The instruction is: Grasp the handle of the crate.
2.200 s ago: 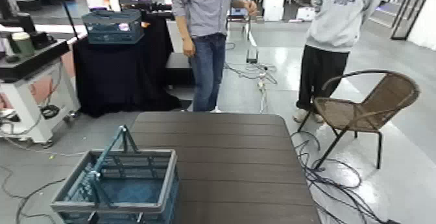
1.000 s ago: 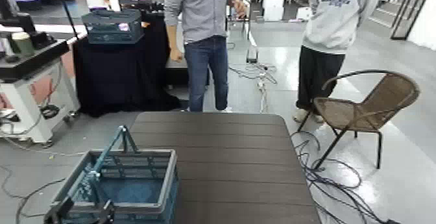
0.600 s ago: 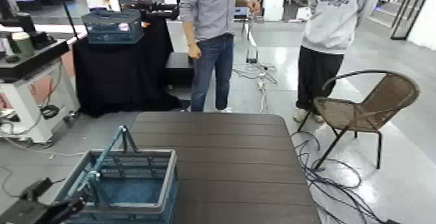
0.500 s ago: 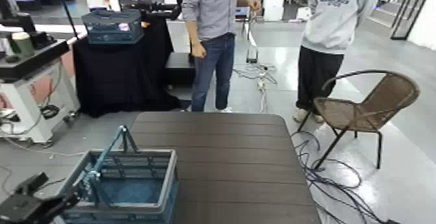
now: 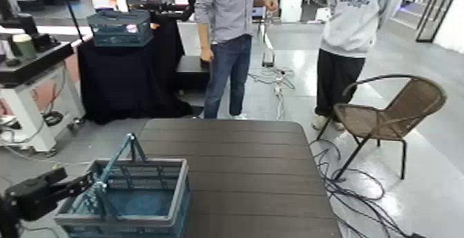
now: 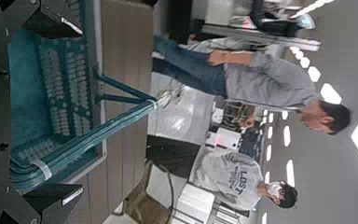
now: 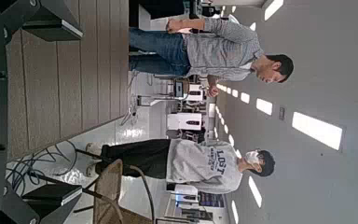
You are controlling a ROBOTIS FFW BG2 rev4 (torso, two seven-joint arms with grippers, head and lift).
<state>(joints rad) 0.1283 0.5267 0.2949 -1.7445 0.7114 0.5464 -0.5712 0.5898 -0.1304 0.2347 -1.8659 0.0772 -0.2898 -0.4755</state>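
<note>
The blue-teal slatted crate (image 5: 128, 198) stands on the near left corner of the dark table. Its thin teal handle (image 5: 110, 166) is raised over the left rim. My left gripper (image 5: 83, 181) reaches in from the left, level with the handle's lower part and close beside it; I cannot tell whether it touches. In the left wrist view its fingers (image 6: 54, 19) are wide apart, with the crate (image 6: 37, 93) and the handle (image 6: 103, 131) in front of them. My right gripper (image 7: 70, 112) is open over bare table and is out of the head view.
The dark slatted table (image 5: 242, 165) extends to the right of the crate. Two people stand beyond its far edge (image 5: 224, 41) (image 5: 355, 41). A wicker chair (image 5: 387, 116) stands at the right, with cables on the floor. Another teal crate (image 5: 119, 27) sits on a black-draped stand.
My left arm has risen from the lower left edge and moved right, up to the crate's left side by the handle. The person in the grey shirt shifted slightly.
</note>
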